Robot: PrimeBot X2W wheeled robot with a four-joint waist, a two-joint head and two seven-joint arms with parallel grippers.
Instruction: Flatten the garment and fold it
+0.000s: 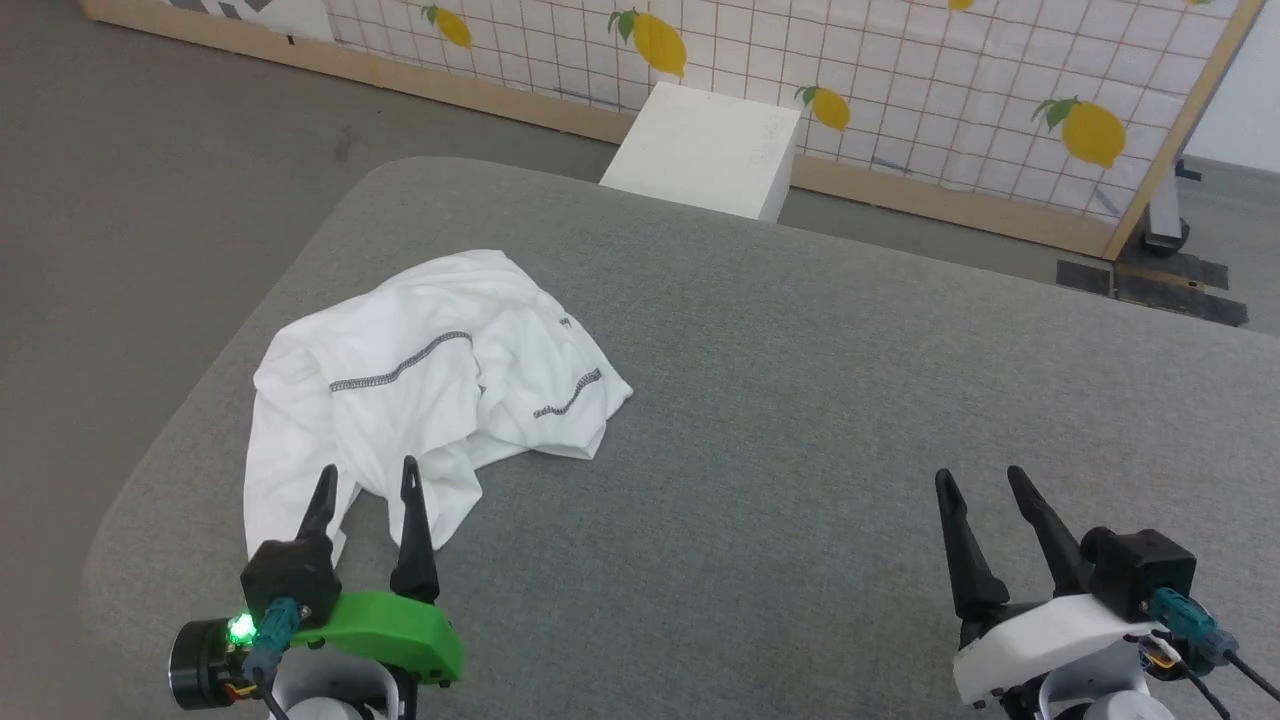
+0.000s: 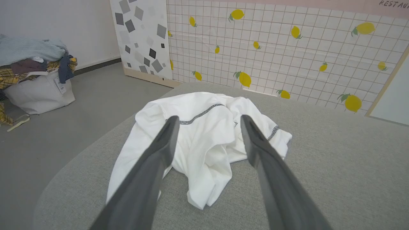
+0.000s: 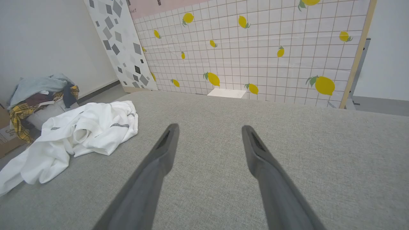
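the garment, a thin white shirt with dark grey zigzag seams, lies crumpled in a heap on the left part of the grey worktop, close to its left edge. its folds overlap. one seam runs across the top of the heap and another shows on the right lobe. as i judge it, you have nothing of the task done: no sleeve or hem is spread out, so all the flattening is ahead of you, and the fold comes after that.

your left pincer hangs at the near edge of the heap. its fingers stand moderately apart with white cloth showing between them, and it holds nothing. to the right comes a wide stretch of bare worktop. then comes your right pincer, well apart from the garment, parted about as wide and empty over bare grey fabric.

for writing, start at the far left of the right wrist view. the cardboard box there bears dark figures that may be "34", though i cannot be sure. a small dark mark on the garment is too small to read. the white box beyond the worktop carries no visible marking. above the lemon-print panel, in the top right corner of the left wrist view, you can read "restau", cut off by the frame.
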